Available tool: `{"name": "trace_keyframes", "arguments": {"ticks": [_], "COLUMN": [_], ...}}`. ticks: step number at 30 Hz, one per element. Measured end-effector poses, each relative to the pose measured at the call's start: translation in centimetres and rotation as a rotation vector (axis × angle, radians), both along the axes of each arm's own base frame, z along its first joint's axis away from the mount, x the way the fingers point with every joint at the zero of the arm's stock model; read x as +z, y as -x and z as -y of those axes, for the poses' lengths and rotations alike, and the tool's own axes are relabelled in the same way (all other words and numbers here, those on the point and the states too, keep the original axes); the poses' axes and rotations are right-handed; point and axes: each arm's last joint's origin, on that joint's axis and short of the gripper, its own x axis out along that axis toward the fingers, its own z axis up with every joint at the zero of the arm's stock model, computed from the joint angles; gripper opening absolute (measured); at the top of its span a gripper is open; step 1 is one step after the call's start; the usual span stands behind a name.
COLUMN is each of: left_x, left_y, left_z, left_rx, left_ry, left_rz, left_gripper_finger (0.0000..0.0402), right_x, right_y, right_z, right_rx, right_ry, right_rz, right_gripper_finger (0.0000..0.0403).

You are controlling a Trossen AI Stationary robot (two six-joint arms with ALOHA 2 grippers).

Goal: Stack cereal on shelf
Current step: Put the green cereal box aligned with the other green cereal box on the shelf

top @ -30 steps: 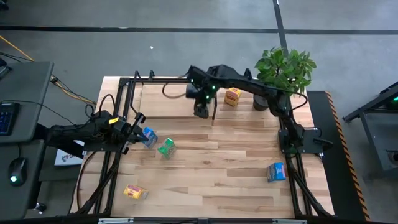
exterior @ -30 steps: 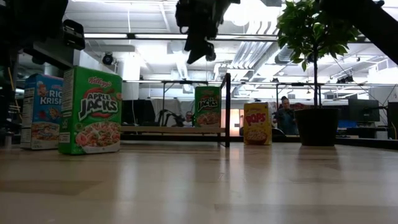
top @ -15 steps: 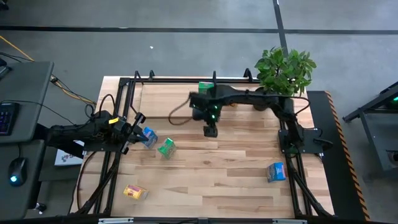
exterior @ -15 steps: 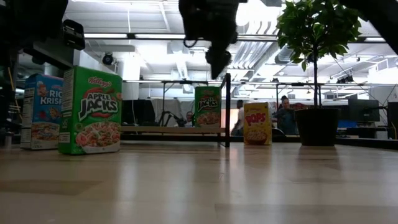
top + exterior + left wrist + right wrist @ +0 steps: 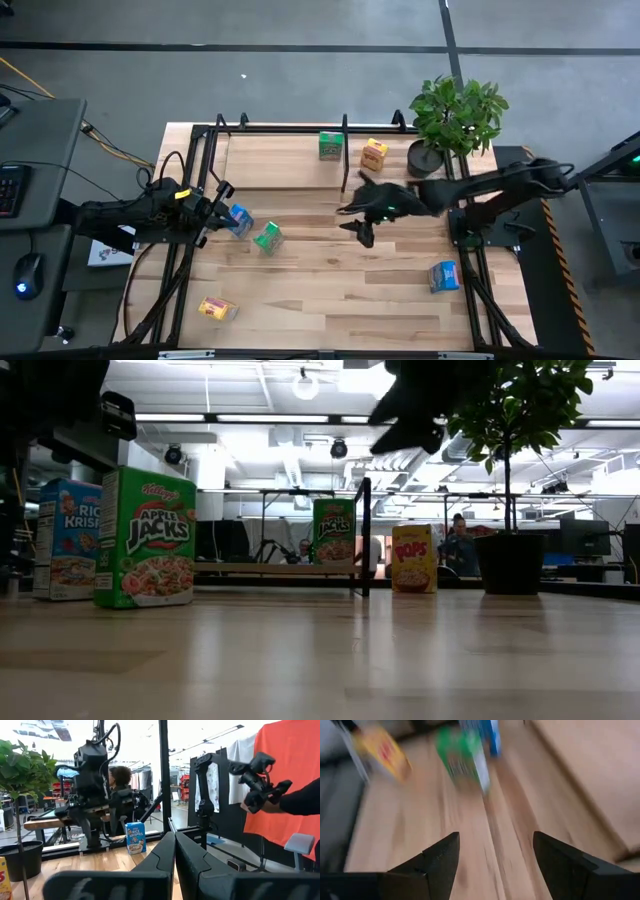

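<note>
On the shelf [image 5: 270, 160], a green cereal box [image 5: 331, 145] stands left of the black end frame; a yellow one [image 5: 374, 154] stands on the tabletop right of it. Elsewhere on the tabletop are a blue box [image 5: 240, 218], a green box [image 5: 267, 236], a yellow box [image 5: 217, 308] and another blue box [image 5: 444, 275]. My right gripper [image 5: 358, 228] hangs open over the table's middle with nothing between its fingers [image 5: 440, 860]. My left gripper [image 5: 215, 205] rests shut at the left, beside the blue box.
A potted plant [image 5: 455, 115] stands at the far right corner beside the shelf. Black frame bars [image 5: 190, 250] run along the table's left and right sides. In the low view, people show in the room behind the table [image 5: 460, 540].
My right gripper has drawn back from the shelf toward the table's near and right side, sinking a little and turning toward the table's left. It stayed open. The green box on the shelf stands uncovered where it was.
</note>
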Motion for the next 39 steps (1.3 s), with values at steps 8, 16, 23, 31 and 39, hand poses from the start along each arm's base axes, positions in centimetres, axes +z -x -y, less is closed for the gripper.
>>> {"name": "trace_keyframes", "arguments": {"ticks": [8,16,23,31,39], "left_x": [0.1,1.2,1.8,3.4,7.4], "left_y": [0.0,0.4,0.6,-0.4,-3.8], "left_z": [0.0,0.0,-0.1,-0.7,-1.1], "left_rx": [0.000,-0.038,0.010,0.179,0.266], "left_ry": [-0.001,0.112,0.159,0.223,0.246], "left_rz": [0.006,0.077,0.142,0.074,-0.319], "left_gripper_finger": [0.0003,0.0003,0.0003,0.0088,0.0246], "right_x": [-0.3,-0.1,-0.2,-0.8,-0.9], "right_y": [1.5,1.5,1.5,1.6,1.6], "right_z": [-1.0,-1.1,-1.0,-0.8,-0.8], "right_rx": [0.041,0.067,0.054,0.002,0.002], "right_ry": [0.060,0.162,0.215,0.254,0.256], "right_rz": [0.424,0.454,0.436,0.365,0.359], "right_gripper_finger": [0.0245,0.0245,0.0245,0.0245,0.0245]}}
